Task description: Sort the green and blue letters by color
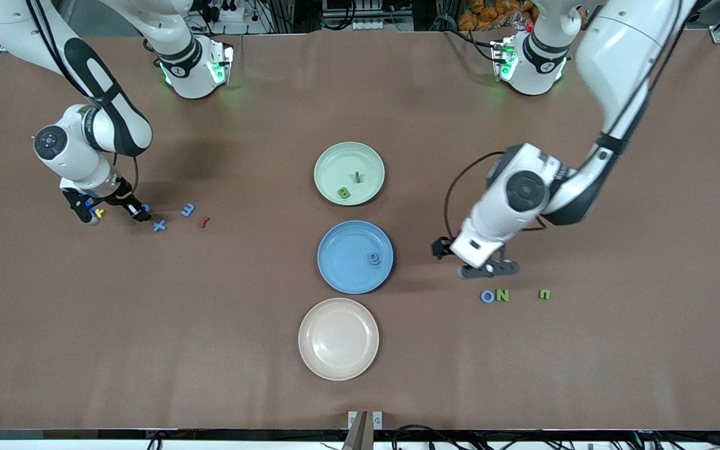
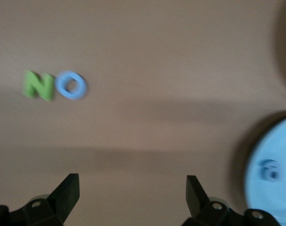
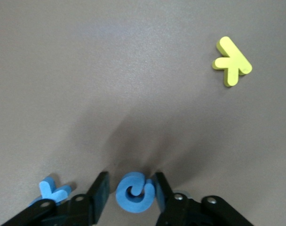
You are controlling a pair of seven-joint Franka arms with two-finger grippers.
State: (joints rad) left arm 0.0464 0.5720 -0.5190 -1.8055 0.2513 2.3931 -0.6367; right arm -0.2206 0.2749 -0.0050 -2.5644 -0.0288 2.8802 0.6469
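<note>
My right gripper (image 1: 140, 214) is down at the table at the right arm's end, open. Its fingers straddle a round blue letter (image 3: 133, 193); one finger touches it and a thin gap shows at the other. A blue x (image 1: 159, 225) and a blue 3 (image 1: 188, 210) lie close by. My left gripper (image 1: 488, 270) hangs open and empty over bare table, beside the blue plate (image 1: 344, 256), which holds one blue letter (image 1: 374, 258). A blue O (image 2: 71, 85), a green N (image 2: 38, 85) and another green letter (image 1: 544, 294) lie nearer the front camera. The green plate (image 1: 341, 162) holds two green letters (image 1: 344, 193).
A yellow letter (image 3: 231, 66) lies beside the right hand, and a dark red letter (image 1: 204, 221) lies next to the blue 3. A beige plate (image 1: 338, 337) sits nearest the front camera, in line with the other two plates.
</note>
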